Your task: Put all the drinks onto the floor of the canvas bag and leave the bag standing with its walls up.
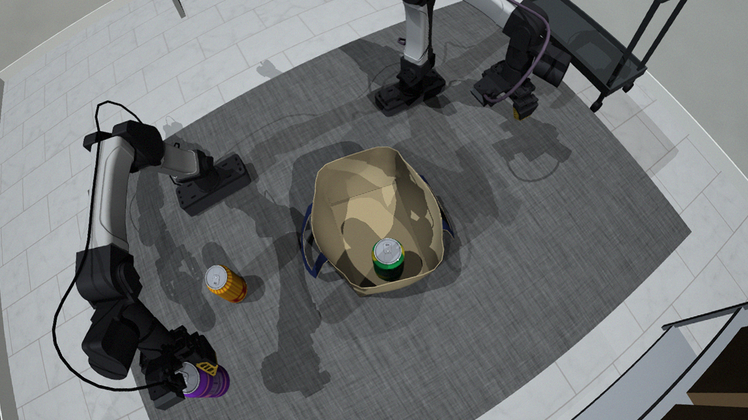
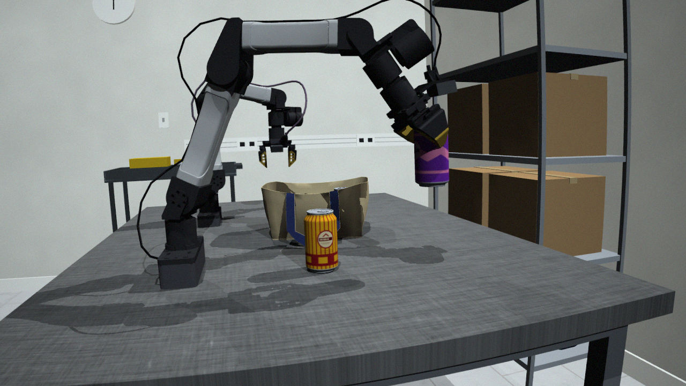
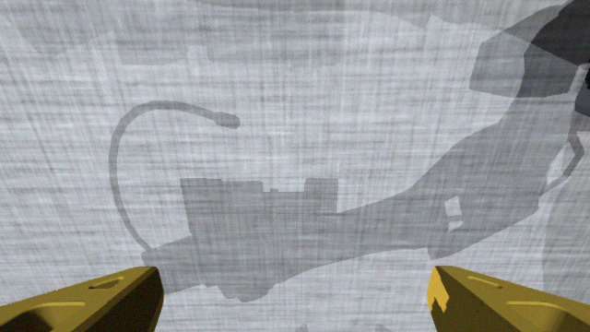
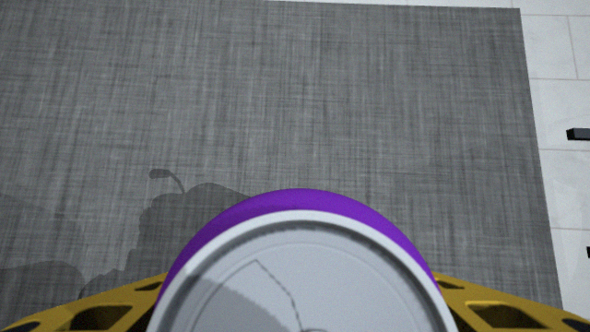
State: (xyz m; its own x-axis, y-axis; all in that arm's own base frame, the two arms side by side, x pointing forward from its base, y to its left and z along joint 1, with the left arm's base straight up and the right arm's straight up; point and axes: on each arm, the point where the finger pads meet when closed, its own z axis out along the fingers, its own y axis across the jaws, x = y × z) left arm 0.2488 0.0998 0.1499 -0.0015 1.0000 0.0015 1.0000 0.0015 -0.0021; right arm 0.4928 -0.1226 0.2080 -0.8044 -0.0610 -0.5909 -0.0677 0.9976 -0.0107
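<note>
A tan canvas bag (image 1: 355, 179) (image 2: 312, 200) with blue handles stands open on the table, walls up. A green can (image 1: 389, 267) stands upright inside it, near the wall at the bottom of the top view. An orange can (image 1: 228, 285) (image 2: 321, 242) stands upright on the table beside the bag. My right gripper (image 1: 195, 378) (image 2: 426, 138) (image 4: 298, 282) is shut on a purple can (image 1: 214, 380) (image 2: 431, 168) (image 4: 300, 198), held upright in the air well above the table. My left gripper (image 1: 524, 113) (image 2: 276, 163) (image 3: 295, 279) is open and empty, above the table on the bag's far side from the orange can.
The table (image 1: 554, 264) (image 2: 431, 307) carries both arm bases, on one side of the bag. A dark cart (image 1: 587, 40) stands off the table near the left arm. A shelf rack (image 2: 541, 158) with cardboard boxes (image 2: 575, 114) stands beyond the opposite edge.
</note>
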